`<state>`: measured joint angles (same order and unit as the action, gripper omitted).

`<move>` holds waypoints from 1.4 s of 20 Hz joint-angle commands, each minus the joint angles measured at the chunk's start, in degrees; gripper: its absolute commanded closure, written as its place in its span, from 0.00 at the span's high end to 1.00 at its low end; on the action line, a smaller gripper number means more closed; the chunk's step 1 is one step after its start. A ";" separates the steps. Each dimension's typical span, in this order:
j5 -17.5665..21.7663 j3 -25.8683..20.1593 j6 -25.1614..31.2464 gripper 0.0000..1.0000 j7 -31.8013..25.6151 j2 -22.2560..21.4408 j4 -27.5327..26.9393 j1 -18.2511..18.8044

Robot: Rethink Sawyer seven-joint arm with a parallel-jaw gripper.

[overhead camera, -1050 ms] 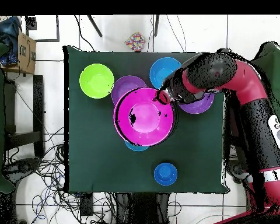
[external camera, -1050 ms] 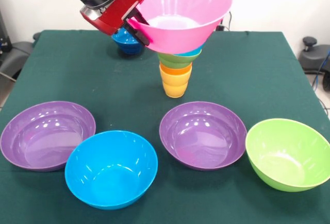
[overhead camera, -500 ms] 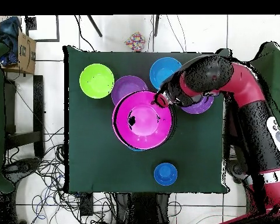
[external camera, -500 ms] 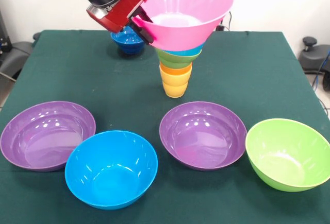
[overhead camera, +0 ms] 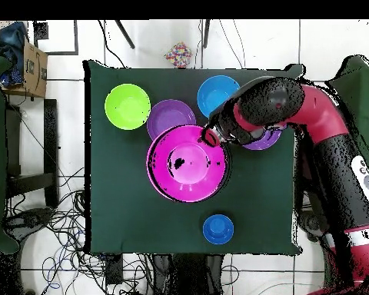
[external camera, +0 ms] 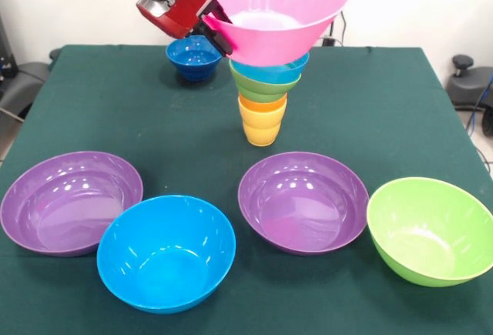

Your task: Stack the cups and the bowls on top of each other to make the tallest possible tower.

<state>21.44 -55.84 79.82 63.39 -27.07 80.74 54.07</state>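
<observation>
You have the gripper (external camera: 218,36) clamped on the near-side rim of the pink bowl (external camera: 281,8), 1 finger inside the wall and 1 outside, with the bowl held upright and open side up, slightly tilted. The tower (external camera: 264,96) is your landmark: 2 cups at the base, yellow-orange (external camera: 260,131) under orange (external camera: 263,105), then the small green bowl (external camera: 266,86) and the light blue bowl (external camera: 271,71) nested above. The pink bowl's base sits directly over the light blue bowl's mouth and looks to be touching or just entering it; the contact line is hidden by the pink wall, so you cannot confirm seating. In the overhead view the pink bowl (overhead camera: 187,164) covers the tower completely, which suggests the axes are close to aligned. The move turns on that vertical alignment: the tower lies straight below the bowl, offset to the side of the gripper. Judged risk: the rim grip is off-centre, so release may tip the bowl. Behind the tower stands the dark blue bowl (external camera: 192,56); in front lie 2 purple bowls (external camera: 303,200), a blue bowl (external camera: 166,252) and a green bowl (external camera: 430,229), all unstacked.
</observation>
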 commanded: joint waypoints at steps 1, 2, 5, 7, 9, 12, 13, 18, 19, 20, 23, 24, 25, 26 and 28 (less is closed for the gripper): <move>2.90 1.81 -4.48 0.00 -6.17 0.14 3.37 0.16; 2.93 1.87 -4.84 0.00 -6.16 0.25 3.67 0.38; 2.95 1.96 -5.92 0.00 -6.06 0.52 4.53 0.71; 2.98 2.00 -6.66 0.00 -5.80 0.66 5.01 0.78; 2.94 2.03 -7.13 0.00 -5.56 0.56 5.42 0.88; 2.86 2.11 -8.08 0.00 -5.18 0.49 6.39 1.13; 2.81 2.15 -8.20 0.00 -5.09 0.45 6.48 1.10; 2.52 2.10 -8.83 0.00 -4.49 -0.23 7.79 1.40; 2.49 2.10 -8.87 0.00 -4.45 -0.30 7.86 1.40; 2.49 2.09 -8.96 0.00 -4.42 -0.39 8.06 1.49; 2.48 1.98 -9.37 0.00 -4.25 -0.75 8.88 1.80; 2.48 1.89 -9.72 0.00 -4.07 -1.09 9.57 2.11; 2.47 1.86 -9.90 0.00 -3.93 -1.25 9.88 2.22; 2.49 1.80 -10.37 0.00 -3.75 -1.47 10.51 2.52; 2.52 1.82 -10.91 0.00 -3.52 -1.59 11.05 2.67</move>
<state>21.43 -55.84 71.73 63.39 -27.74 88.22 56.98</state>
